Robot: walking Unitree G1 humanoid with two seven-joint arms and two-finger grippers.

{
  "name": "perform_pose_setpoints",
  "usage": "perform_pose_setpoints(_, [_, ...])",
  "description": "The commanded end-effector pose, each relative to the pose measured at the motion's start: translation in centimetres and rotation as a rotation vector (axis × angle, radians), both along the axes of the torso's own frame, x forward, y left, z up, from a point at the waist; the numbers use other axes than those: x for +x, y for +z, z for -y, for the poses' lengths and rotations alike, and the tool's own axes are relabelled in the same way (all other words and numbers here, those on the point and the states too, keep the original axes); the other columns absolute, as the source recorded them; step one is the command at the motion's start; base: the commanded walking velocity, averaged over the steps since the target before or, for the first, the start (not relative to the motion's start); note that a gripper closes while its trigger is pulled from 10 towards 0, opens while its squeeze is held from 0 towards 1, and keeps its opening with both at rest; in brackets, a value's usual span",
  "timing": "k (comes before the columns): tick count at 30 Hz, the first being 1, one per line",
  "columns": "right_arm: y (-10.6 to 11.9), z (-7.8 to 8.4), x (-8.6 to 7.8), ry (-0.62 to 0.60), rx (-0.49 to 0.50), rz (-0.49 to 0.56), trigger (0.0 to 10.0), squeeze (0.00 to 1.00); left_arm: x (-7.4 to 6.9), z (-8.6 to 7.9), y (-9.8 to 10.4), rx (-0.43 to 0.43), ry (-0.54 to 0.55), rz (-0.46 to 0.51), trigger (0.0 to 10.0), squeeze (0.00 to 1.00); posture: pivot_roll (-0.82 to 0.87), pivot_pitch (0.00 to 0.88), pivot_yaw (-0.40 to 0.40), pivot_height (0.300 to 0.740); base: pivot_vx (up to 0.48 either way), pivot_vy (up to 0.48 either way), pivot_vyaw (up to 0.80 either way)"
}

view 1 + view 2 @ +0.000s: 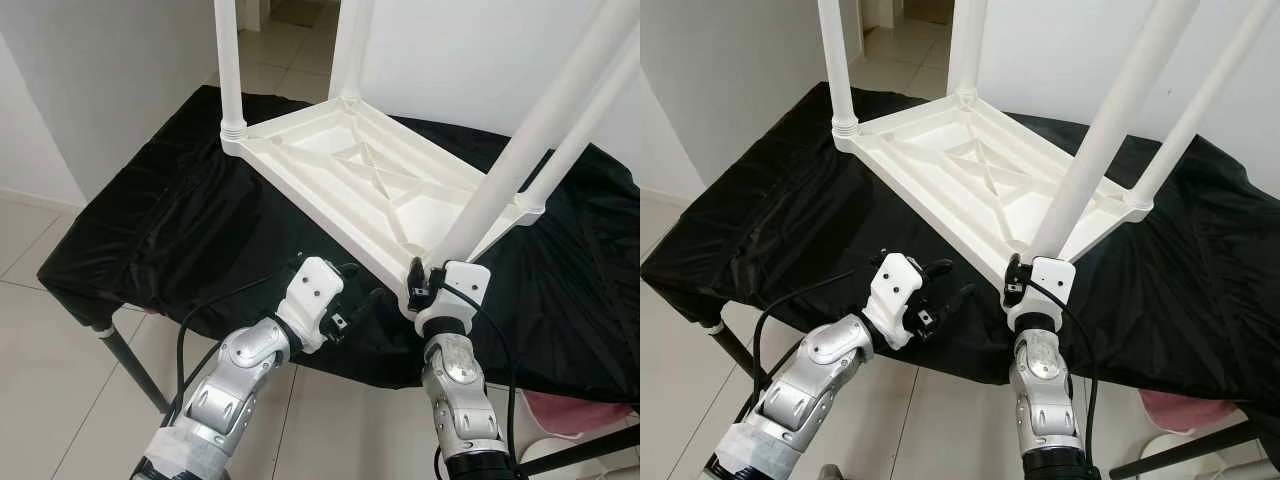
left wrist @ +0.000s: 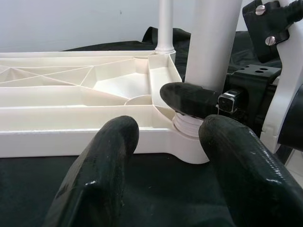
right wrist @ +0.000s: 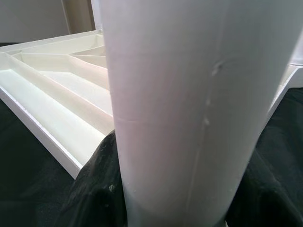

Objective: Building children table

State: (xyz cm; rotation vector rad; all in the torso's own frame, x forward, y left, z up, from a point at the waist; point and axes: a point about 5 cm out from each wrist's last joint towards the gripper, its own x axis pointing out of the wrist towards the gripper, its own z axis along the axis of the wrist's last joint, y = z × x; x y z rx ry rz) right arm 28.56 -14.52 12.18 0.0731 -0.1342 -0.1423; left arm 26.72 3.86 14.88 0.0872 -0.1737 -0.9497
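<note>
While the white table top (image 1: 370, 190) lies upside down on the black cloth (image 1: 170, 230), the right gripper (image 1: 420, 285) pinches the near leg (image 1: 530, 140) at its base | left gripper (image 1: 940, 290) spread, free, just beside that corner | three other legs (image 1: 229, 65) upright | near cloth edge beneath both wrists.

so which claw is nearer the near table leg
Right. The right claw is clamped around the base of the near leg, fingers on either side. The left claw hovers open beside that corner of the tabletop, not touching the leg.
</note>
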Motion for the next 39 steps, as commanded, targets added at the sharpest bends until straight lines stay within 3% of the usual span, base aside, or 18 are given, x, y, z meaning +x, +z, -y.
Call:
perform_pose_setpoints(1, [-0.2,-0.1,-0.2,0.015,-0.007,-0.010,10.0,0.00,-0.3,0.3,-0.1,0.010,-0.037,0.006,10.0,0.00,0.01,0.033,-0.075,0.740,0.000,0.000,0.00])
perform_pose_setpoints(3, [-0.3,0.0,-0.3,0.001,-0.012,-0.025,10.0,0.00,-0.2,0.1,-0.1,0.012,-0.028,0.009,10.0,0.00,0.01,0.031,-0.075,0.740,0.000,0.000,0.00])
perform_pose_setpoints(4, [-0.3,0.0,-0.3,-0.010,-0.014,-0.033,10.0,0.11,-0.2,0.0,-0.1,0.013,-0.026,0.011,10.0,0.00,0.01,0.031,-0.075,0.740,0.000,0.000,0.00])
perform_pose_setpoints(6, [-0.3,0.0,-0.3,-0.018,-0.017,-0.037,10.0,0.11,-0.1,0.0,-0.1,0.014,-0.024,0.011,10.0,0.00,0.01,0.031,-0.075,0.740,0.000,0.000,0.00])
perform_pose_setpoints(7, [-0.2,0.1,-0.3,-0.030,-0.014,-0.034,10.0,1.00,-0.2,-0.1,0.0,0.013,-0.022,0.011,10.0,0.00,0.02,0.034,-0.071,0.740,0.000,0.000,0.00])
perform_pose_setpoints(18, [0.1,0.4,-0.3,0.009,-0.038,-0.009,10.0,1.00,-0.1,-0.4,0.1,0.016,-0.016,0.015,10.0,0.00,0.02,0.042,-0.070,0.740,0.000,0.000,0.00])
perform_pose_setpoints(19, [0.1,0.6,-0.4,0.025,-0.046,-0.007,10.0,0.31,-0.1,-0.4,0.1,0.015,-0.015,0.016,10.0,0.00,0.02,0.045,-0.068,0.740,0.000,0.000,0.00])
perform_pose_setpoints(21, [0.1,0.6,-0.4,0.025,-0.046,-0.007,10.0,0.31,-0.1,-0.4,0.1,0.015,-0.015,0.016,10.0,0.00,0.02,0.045,-0.068,0.740,0.000,0.000,0.00])
perform_pose_setpoints(22, [0.1,0.7,-0.5,0.049,-0.059,-0.004,10.0,0.00,-0.1,-0.4,0.1,0.013,-0.014,0.015,10.0,0.00,0.02,0.049,-0.069,0.740,0.000,0.000,0.00])
perform_pose_setpoints(31, [1.0,1.8,-0.2,0.244,-0.140,0.042,10.0,0.00,-0.3,-0.2,0.0,0.009,-0.024,0.005,10.0,0.00,0.00,0.061,-0.056,0.740,0.000,0.000,0.00])
perform_pose_setpoints(35, [1.2,2.0,0.4,0.428,-0.194,0.013,10.0,0.00,-0.2,-0.2,0.1,0.008,-0.029,0.006,10.0,0.00,0.00,0.064,-0.055,0.740,0.000,0.000,0.00])
perform_pose_setpoints(39, [0.9,2.1,0.7,0.517,-0.242,-0.023,10.0,0.00,-0.2,-0.3,0.2,0.003,-0.023,0.009,10.0,0.00,0.00,0.065,-0.058,0.740,0.000,0.000,0.00])
